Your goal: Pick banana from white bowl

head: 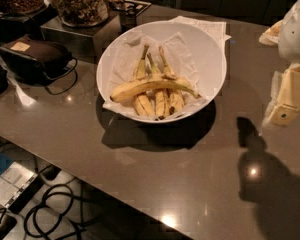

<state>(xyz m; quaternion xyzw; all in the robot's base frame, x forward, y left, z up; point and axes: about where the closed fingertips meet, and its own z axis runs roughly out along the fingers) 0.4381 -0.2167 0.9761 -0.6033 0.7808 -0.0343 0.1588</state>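
- Camera view: a glossy brown surface (155,184) is seen from above, with its near edge running diagonally from the left side down toward the lower right.
- The white bowl (212,51) is set toward the far edge of the surface, about midway between its left and right ends. It is lined with crumpled white paper napkins (182,59).
- The banana (150,85) is laid inside the bowl, across its near half. It is curved and yellow, with one tip pointed toward the left end of the surface and the other toward the right.
- Three smaller bananas (161,103) are laid beneath it, crossed by it and touching it, with their thin stems pointed toward the far edge.
- The gripper (282,115) is held at the right end of the surface, above it and well apart from the bowl. Only cream-coloured parts below a white housing are seen, cut off by the picture's right side. The jaws are wide apart.
- A dark shadow (262,176) is cast on the surface below the gripper.
- Two glass jars (80,4) of snacks are placed by the far left corner, one of them raised on a dark metal box (77,36).
- A black case (35,56) with a cord is placed near the left edge.
- Black cables (55,209) are seen on the floor beyond the near edge.
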